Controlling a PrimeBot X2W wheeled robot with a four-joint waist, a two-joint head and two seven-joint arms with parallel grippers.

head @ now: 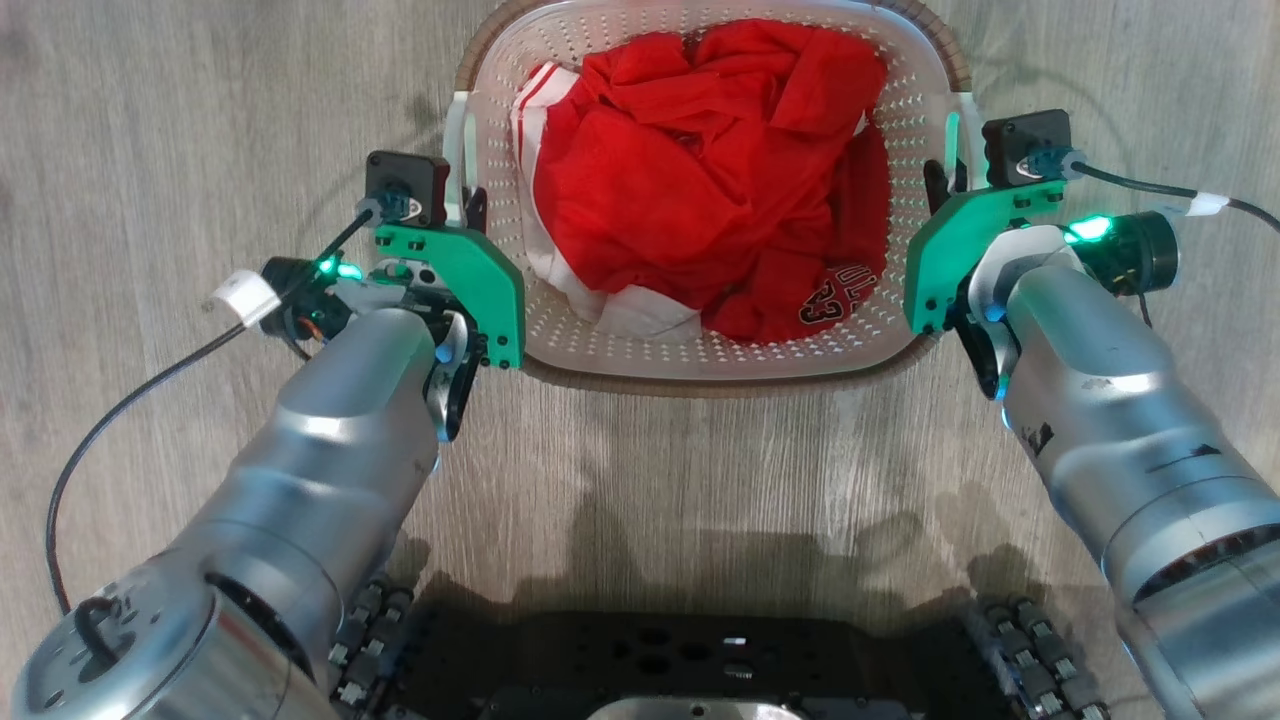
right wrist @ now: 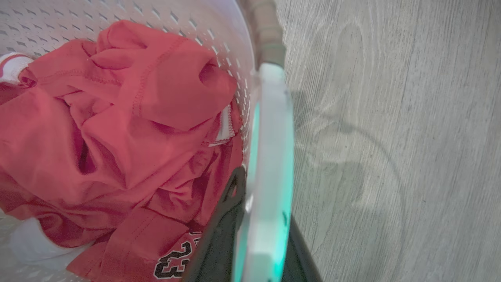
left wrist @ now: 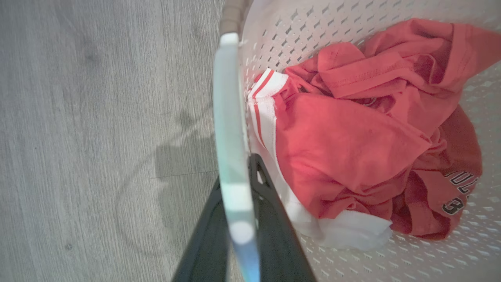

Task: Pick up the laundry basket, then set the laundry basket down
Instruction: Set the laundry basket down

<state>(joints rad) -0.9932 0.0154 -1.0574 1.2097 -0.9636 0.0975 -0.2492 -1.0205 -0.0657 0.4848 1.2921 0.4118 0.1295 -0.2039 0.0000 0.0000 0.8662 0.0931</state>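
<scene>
Top middle, the left gripper (head: 470, 208) and right gripper (head: 938, 188) pinch the handles of the basket (head: 700, 352). Next, they should let go of both handles.

I have bare grey wood-grain floor (head: 180, 130) open at nine and three o'clock of the white perforated plastic laundry basket (head: 700, 355). Crumpled red and white clothing (head: 700, 170) crowds its well. My left hand (head: 468, 205) and right hand (head: 938, 185) clamp both white side handles (head: 453, 135). My black wheeled base (head: 690, 660) blocks six o'clock.

laundry basket (head: 700, 350) of red clothes (head: 700, 170) between left gripper (head: 472, 205) and right gripper (head: 935, 190)
</scene>
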